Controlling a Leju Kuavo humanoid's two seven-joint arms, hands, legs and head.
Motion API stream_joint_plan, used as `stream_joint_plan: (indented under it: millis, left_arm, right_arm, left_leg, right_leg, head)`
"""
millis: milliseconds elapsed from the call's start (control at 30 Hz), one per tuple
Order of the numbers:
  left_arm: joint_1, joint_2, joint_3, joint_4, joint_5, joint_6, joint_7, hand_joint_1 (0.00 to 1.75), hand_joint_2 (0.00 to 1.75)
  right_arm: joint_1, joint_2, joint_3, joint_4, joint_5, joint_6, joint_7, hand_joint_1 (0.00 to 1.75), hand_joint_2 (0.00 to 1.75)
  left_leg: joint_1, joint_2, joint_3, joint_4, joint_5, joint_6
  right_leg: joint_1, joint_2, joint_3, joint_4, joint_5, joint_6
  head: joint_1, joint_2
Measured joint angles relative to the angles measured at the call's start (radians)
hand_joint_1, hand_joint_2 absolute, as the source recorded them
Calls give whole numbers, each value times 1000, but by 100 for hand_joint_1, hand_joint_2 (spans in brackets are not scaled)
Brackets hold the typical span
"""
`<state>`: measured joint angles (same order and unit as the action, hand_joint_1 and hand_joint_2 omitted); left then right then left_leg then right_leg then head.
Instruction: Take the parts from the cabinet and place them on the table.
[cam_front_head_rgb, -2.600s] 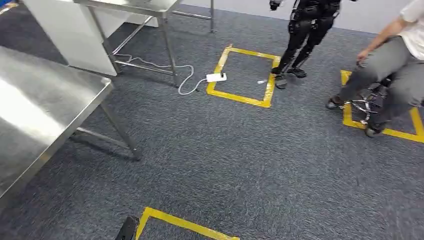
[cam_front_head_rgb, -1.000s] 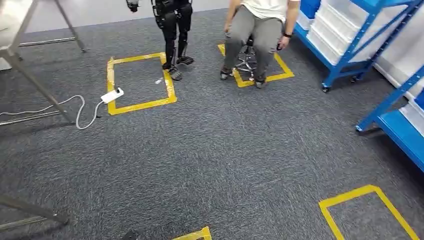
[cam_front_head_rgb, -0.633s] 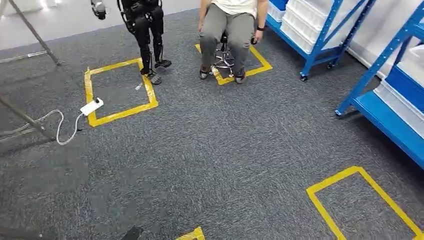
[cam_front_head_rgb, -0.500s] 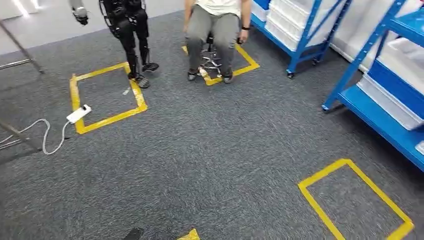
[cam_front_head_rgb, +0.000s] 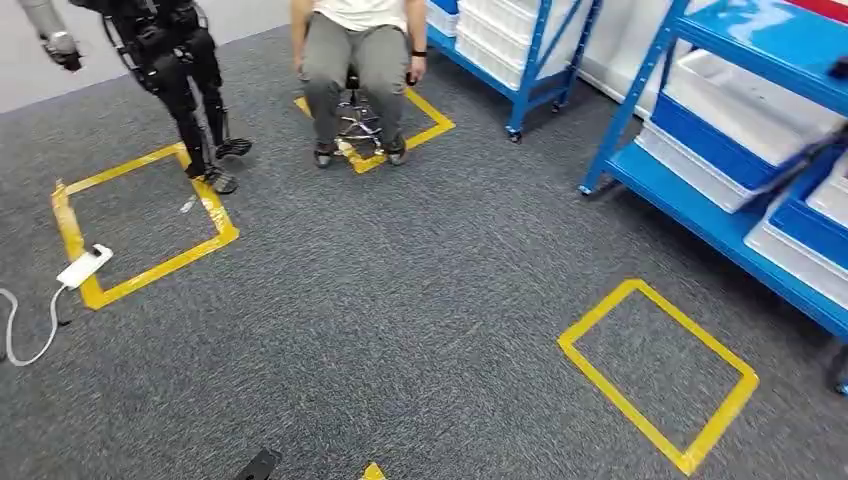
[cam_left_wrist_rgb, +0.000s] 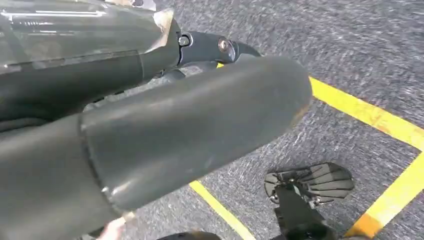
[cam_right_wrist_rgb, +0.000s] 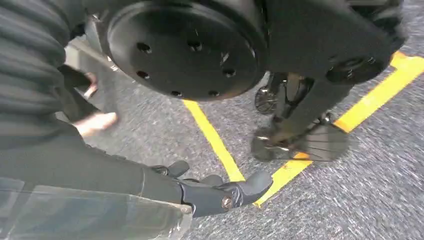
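**Grey floor, yellow lines, blue racks**

The carpet (cam_front_head_rgb: 400, 300) is speckled dark grey, marked with yellow tape squares (cam_front_head_rgb: 655, 372). The shelves (cam_front_head_rgb: 720, 130) are blue, holding white bins (cam_front_head_rgb: 745, 95). A second robot (cam_front_head_rgb: 170, 70) is black; the seated person (cam_front_head_rgb: 355, 50) wears grey trousers.

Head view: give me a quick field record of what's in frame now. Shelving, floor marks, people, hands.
shelving: blue racks along the right, holding white bins
floor: grey carpet with yellow tape squares
person: seated on a wheeled stool at top centre
other robot: black-legged humanoid standing at a taped square, top left
power strip: white, on the tape at the left
left hand: empty, fingers not clear
right hand: empty, fingers extended
parts: none picked yet
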<state>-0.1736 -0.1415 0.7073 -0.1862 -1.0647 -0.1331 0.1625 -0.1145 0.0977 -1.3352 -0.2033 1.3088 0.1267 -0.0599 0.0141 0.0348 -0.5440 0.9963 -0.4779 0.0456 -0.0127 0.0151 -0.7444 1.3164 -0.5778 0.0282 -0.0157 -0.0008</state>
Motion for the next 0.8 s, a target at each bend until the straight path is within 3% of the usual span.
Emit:
stream_joint_plan:
  millis: [33, 67, 100, 133, 167, 200, 233, 267, 300, 333, 367, 400, 433, 500, 533, 567, 633, 667, 700, 733, 800]
  left_arm:
    - [0, 0, 0, 0, -2, 1, 0, 0, 0]
    - [0, 0, 0, 0, -2, 4, 0, 0, 0]
    - [0, -1, 0, 0, -3, 6, -2, 0, 0]
    - [0, -2, 0, 0, -3, 7, -3, 0, 0]
    - [0, -2, 0, 0, -4, 7, -5, 0, 0]
    - [1, -1, -1, 0, -4, 7, -6, 0, 0]
    - [0, -1, -1, 0, -4, 7, -6, 0, 0]
    - [-1, 1, -1, 0, -5, 8, -7, 0, 0]
    - [-2, 2, -1, 0, -5, 9, -8, 0, 0]
    - [-3, -2, -2, 0, -5, 9, -8, 0, 0]
    - [-3, -2, -2, 0, -5, 9, -8, 0, 0]
    - [-3, -1, -5, 0, -5, 11, -9, 0, 0]
    - [0, -1, -7, 0, -5, 11, -9, 0, 0]
    - [5, -1, -8, 0, -6, 14, -5, 0, 0]
    - [7, 0, -8, 0, -7, 18, -3, 0, 0]
    - [8, 0, -8, 0, -7, 19, -2, 0, 0]
    - [8, 2, -8, 0, -9, 21, 0, 0, 0]
    - [8, 3, -8, 0, -12, 22, 0, 0, 0]
    - [9, 2, -8, 1, -13, 22, 0, 0, 0]
    - [10, 2, -9, 1, -13, 22, 0, 0, 0]
    - [9, -1, -9, 1, -15, 21, 1, 0, 0]
  right_arm:
    - [0, 0, 0, 0, 0, 0, 0, 0, 175]
    - [0, 0, 0, 0, 0, 0, 3, 0, 175]
    - [0, -1, 0, 0, 1, -2, 6, 0, 175]
    - [2, -1, 0, 0, 1, -3, 7, 0, 175]
    - [1, -1, 0, 0, 2, -3, 7, 0, 175]
    - [0, 1, 0, 0, 1, -3, 7, 0, 175]
    - [-1, 2, 0, 0, 1, -3, 7, 0, 175]
    - [1, 5, 0, 1, 1, -3, 7, 0, 175]
    - [4, 6, 0, 1, 1, -3, 7, 0, 175]
    - [4, 5, 0, 1, 1, -3, 8, 0, 175]
    - [4, 4, 0, 1, 1, -3, 8, 0, 175]
    - [4, 6, 0, 1, 1, -3, 9, 0, 175]
    - [2, 5, 0, 1, 1, -3, 9, 0, 175]
    - [1, 8, 0, 1, 1, -2, 10, 0, 175]
    - [3, 8, 0, 1, 0, -1, 10, 0, 175]
    - [6, 8, 0, 1, 0, -1, 11, 0, 175]
    - [7, 8, 0, 1, 0, -1, 11, 0, 175]
    - [5, 9, 0, 1, 0, -1, 10, 0, 175]
    - [3, 8, 0, 1, 0, -1, 10, 0, 175]
    - [0, 8, 0, 1, -1, -1, 9, 0, 175]
    - [6, 8, 0, 1, -2, -1, 7, 0, 175]
  left_leg:
    - [0, 14, 1, 0, -1, -1]
    - [1, 25, 2, 0, -2, -3]
    - [3, 36, 5, 0, -5, -6]
    - [3, 45, 9, 1, -8, -11]
    - [-1, 54, 13, 1, -11, -17]
    - [-6, 63, 16, 1, -15, -25]
    - [-6, 69, 21, 2, -19, -31]
    - [-13, 76, 25, 4, -25, -34]
    - [-8, 84, 24, 8, -30, -41]
    - [-1, 91, 26, 12, -35, -49]
    - [6, 50, 25, 29, -49, -57]
    - [8, 4, 3, 76, -82, -57]
    - [7, -20, -37, 159, -128, -55]
    - [7, -33, -118, 313, -187, -54]
    - [7, -34, -140, 344, -185, -52]
    - [7, -34, -137, 325, -158, -50]
    - [10, -45, -78, 186, -66, -49]
    - [16, -71, -40, 101, -24, -52]
    - [26, -128, -19, 51, -21, -58]
    - [24, -127, -21, 45, -21, -54]
    - [10, -103, -22, 45, -20, -39]
  right_leg:
    - [-1, -3, 6, -6, 8, 9]
    - [-3, -7, 37, -58, 30, 20]
    - [-6, -17, 87, -146, 63, 30]
    - [-10, -44, 149, -256, 97, 39]
    - [-9, -89, 179, -318, 110, 32]
    - [5, -93, 178, -313, 116, 26]
    - [6, -79, 179, -313, 116, 12]
    - [-5, -70, 179, -313, 117, 5]
    - [-18, -54, 182, -309, 117, 6]
    - [-18, -42, 180, -307, 116, 3]
    - [-18, -33, 181, -308, 118, -3]
    - [-17, -25, 181, -308, 117, -5]
    - [-16, -13, 179, -308, 118, -17]
    - [-13, 11, 177, -307, 119, -23]
    - [-13, 26, 178, -307, 119, -23]
    - [-13, 39, 179, -307, 119, -23]
    - [-17, 67, 184, -305, 118, -22]
    - [-19, 81, 185, -303, 118, -21]
    - [-12, 90, 179, -298, 115, -14]
    - [-6, 101, 172, -290, 113, -8]
    - [-3, 121, 153, -304, 123, 7]
  head:
    - [-1, 0]
    - [0, 0]
    - [0, 0]
    - [0, 0]
    - [2, 0]
    - [1, 0]
    - [0, 0]
    - [-1, 0]
    - [-2, 0]
    - [-5, 0]
    - [-5, 0]
    - [-5, 0]
    - [-9, 0]
    - [-11, 0]
    - [-11, 0]
    - [-11, 0]
    - [-10, 0]
    - [-11, 0]
    - [-11, 0]
    - [-9, 0]
    - [-7, 0]
